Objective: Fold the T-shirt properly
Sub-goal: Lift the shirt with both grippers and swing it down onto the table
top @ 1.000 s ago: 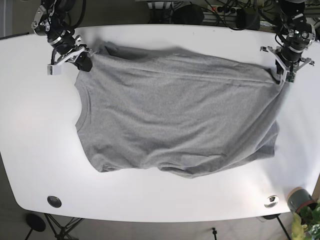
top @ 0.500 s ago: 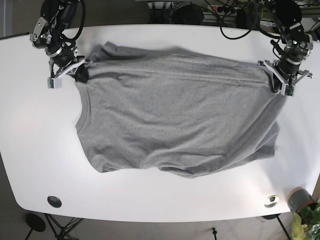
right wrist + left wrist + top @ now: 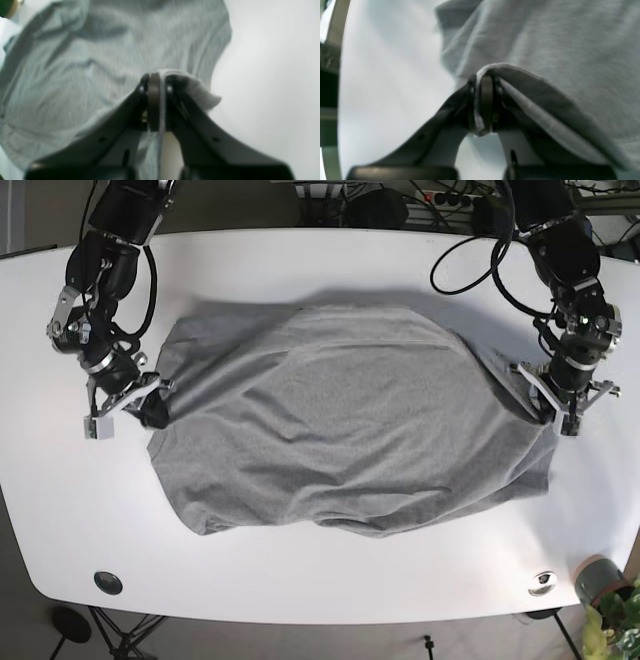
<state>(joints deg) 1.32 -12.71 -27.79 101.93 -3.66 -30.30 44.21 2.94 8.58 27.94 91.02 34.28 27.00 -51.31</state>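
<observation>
Currently, in the left wrist view, the left gripper (image 3: pixel 483 105) is seen clamped on a bunched edge of the grey cotton T-shirt (image 3: pixel 557 50); the cloth runs away up and right from the jaws, with the white tabletop (image 3: pixel 390 82) bare on the other side.

In the right wrist view, the right gripper (image 3: pixel 156 105) is likewise closed over a fold of the same shirt (image 3: pixel 100 62), most of the fabric spread ahead and to the left, bare table (image 3: pixel 270 75) to the right.

In the base view, the shirt (image 3: pixel 350 440) is laid with its long axis across the table (image 3: pixel 300 265), pinched at both ends: right gripper (image 3: pixel 150 408) at the image-left edge, left gripper (image 3: pixel 550 405) at the image-right edge. The lifted far edge is draped over the middle, so the near hem is judged the target. Clear tabletop is left toward the front edge. A small potted plant (image 3: pixel 610 600) sits at the near corner, well apart.
</observation>
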